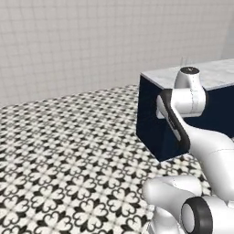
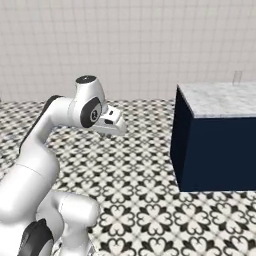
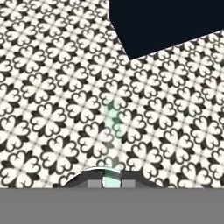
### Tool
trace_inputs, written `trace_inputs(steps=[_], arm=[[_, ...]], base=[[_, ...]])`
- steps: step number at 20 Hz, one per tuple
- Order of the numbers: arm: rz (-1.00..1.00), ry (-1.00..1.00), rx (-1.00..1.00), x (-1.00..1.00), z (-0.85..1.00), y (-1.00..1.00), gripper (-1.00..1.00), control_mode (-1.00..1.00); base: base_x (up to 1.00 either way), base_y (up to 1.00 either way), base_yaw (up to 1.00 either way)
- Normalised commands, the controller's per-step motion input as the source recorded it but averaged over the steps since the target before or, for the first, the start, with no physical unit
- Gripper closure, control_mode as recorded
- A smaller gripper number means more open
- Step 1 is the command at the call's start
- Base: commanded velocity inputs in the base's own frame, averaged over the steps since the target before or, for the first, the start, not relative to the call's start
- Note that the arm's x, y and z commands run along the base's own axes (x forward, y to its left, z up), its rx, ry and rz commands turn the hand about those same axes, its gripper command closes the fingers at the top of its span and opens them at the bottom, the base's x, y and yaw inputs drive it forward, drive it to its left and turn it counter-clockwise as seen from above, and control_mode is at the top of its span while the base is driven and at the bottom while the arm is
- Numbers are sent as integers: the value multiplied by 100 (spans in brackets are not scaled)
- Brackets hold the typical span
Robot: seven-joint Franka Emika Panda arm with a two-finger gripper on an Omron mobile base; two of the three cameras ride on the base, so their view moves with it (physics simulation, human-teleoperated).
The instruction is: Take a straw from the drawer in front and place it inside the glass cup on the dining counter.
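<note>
Pinching straw (image 3: 112, 140) in pincer (image 3: 112, 180); glass cup (image 2: 237, 77) on dining counter (image 2: 225, 100).

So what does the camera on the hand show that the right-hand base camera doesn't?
Hand view alone: a pale green straw pinched between the shut gripper, sticking out over the floor.

Right base view alone: the white arm, the tiled wall, the marble top of the dining counter, and a faint glass cup at its far edge.

Both: the black-and-white patterned floor and the counter's dark navy base.
</note>
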Motion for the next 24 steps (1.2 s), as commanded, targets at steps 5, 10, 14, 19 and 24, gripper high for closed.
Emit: trace_inputs(steps=[5,10,14,19,24], arm=[[0,0,0,0,0,0,100,100],[0,0,0,0,0,0,100,100],[0,0,0,0,0,0,100,100],[0,0,0,0,0,0,100,100],[0,0,0,0,0,0,100,100]], base=[[100,67,-41],[100,73,-40],[100,74,-39],[100,78,-40],[96,90,-39]])
